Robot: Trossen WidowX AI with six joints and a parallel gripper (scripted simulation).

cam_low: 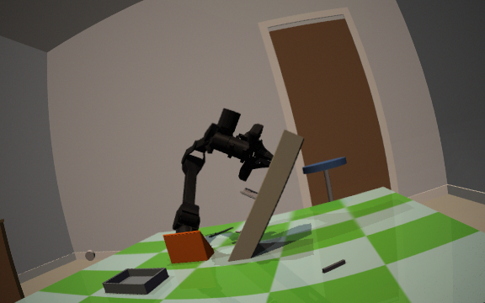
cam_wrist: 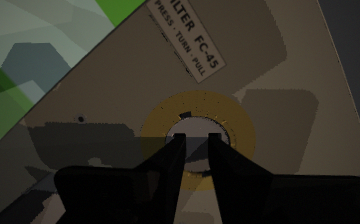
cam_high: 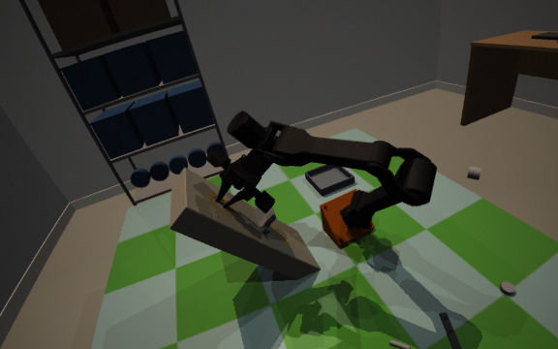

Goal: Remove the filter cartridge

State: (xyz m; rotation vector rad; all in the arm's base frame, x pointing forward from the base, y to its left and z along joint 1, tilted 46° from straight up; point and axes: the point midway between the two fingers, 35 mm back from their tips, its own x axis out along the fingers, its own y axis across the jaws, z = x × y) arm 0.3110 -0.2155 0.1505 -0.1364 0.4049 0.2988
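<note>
Gripper (cam_wrist: 197,136) is at the tilted panel (cam_wrist: 291,130), jaws pinching the filter (cam_wrist: 198,125) by its face, fingertips set into the grey disc inside the yellow ring (cam_wrist: 241,125). Filter sits flush in the panel, just at 6 o'clock of the label (cam_wrist: 193,42) in the wrist view. Tray (cam_high: 329,179) lies on the checkered floor at 2 o'clock of the panel in the top view, well apart, beyond the orange base (cam_high: 339,220).
</note>
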